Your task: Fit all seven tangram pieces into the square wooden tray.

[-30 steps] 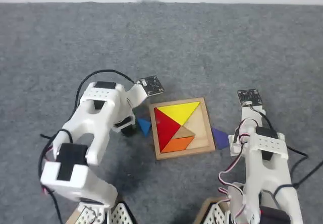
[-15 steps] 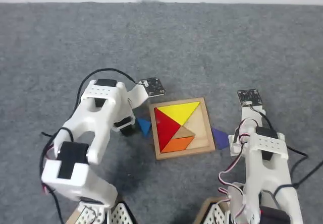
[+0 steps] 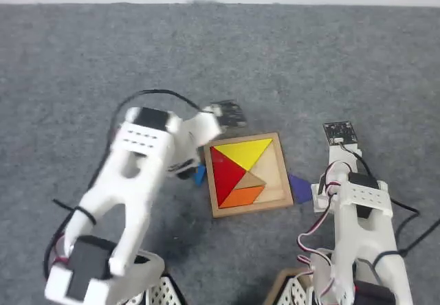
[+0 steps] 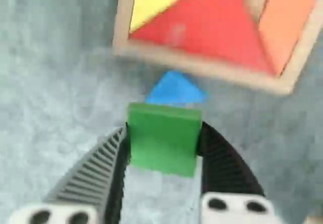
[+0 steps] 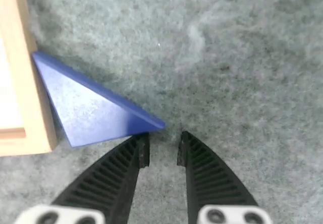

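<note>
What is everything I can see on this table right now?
tray: 1, wooden, mid-mat
yellow triangle: 1, yellow, in tray, far side
red triangle: 1, red, in tray, left side
orange piece: 1, orange, in tray, near side
blue triangle: 1, blue, on mat left of tray
purple triangle: 1, purple, on mat right of tray
green square: 1, green, in left claw
mat: 1, grey, under everything
left claw: 1, black, gripping green square
right claw: 1, black, slightly open beside purple triangle
</note>
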Controlling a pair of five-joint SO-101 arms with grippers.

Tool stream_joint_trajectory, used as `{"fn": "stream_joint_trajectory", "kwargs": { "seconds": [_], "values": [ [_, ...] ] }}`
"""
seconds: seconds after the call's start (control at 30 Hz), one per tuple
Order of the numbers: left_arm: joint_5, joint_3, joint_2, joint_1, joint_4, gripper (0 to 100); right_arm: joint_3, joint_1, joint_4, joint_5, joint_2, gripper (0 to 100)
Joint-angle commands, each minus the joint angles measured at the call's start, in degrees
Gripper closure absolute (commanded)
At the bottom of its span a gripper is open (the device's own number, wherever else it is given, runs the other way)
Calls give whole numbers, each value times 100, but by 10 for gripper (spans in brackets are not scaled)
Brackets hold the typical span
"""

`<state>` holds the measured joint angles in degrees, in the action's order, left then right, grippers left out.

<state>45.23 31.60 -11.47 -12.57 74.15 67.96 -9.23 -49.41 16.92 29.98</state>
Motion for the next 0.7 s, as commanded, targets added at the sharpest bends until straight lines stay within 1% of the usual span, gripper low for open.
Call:
{"fn": "stream_joint_trajectory", "kwargs": {
  "seconds": [0.0,0.1,0.17,0.23,0.33,0.47,0.57,0.67],
  "values": [
    [-1055,-251,-316,-967,-378,924,-18,-40,136,62,-4,887],
    [-1873,-277,-220,-1565,-703,924,-18,-66,136,44,-4,887],
    [-2277,-426,53,-1723,-844,924,-18,-75,136,44,4,887],
    [-2602,-699,492,-1741,-914,924,-18,-119,119,35,22,887],
    [-2857,-1235,1196,-1749,-905,924,-62,-470,145,-35,57,887],
    [-3226,-1754,1829,-2075,-923,924,-167,-840,75,-123,374,887],
    [-3499,-1991,2145,-2321,-949,924,-26,-884,-145,-123,1051,887],
    [-3754,-2264,2470,-2374,-949,924,308,-910,-259,-123,2035,887]
  ]
}}
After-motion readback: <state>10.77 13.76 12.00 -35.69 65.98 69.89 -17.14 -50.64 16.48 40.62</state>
